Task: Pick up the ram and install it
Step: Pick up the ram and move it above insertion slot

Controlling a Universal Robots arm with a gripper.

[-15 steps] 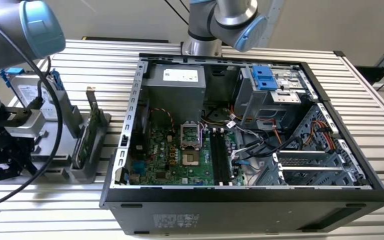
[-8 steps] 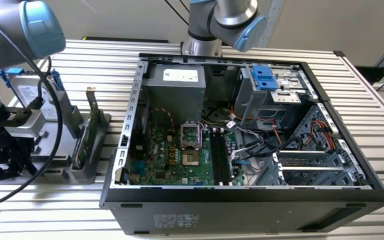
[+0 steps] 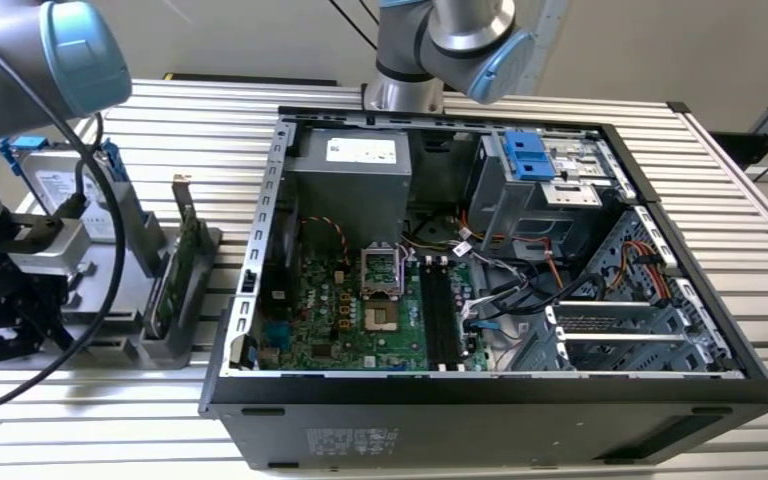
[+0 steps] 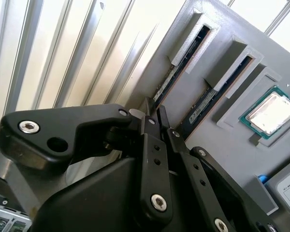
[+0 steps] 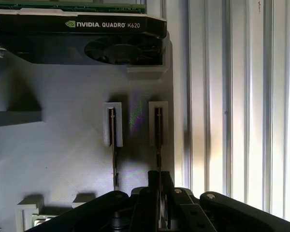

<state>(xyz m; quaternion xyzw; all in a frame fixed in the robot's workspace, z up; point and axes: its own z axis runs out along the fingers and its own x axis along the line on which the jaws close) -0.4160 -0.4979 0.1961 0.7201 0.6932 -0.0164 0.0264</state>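
In the first wrist view the hand (image 5: 160,176) is nearly closed, its fingers (image 5: 153,184) clamped on both faces of the ram (image 5: 157,140). The ram stands on edge in a slot of the grey holder (image 5: 63,154), beside a second stick (image 5: 114,154) in the neighbouring slot.
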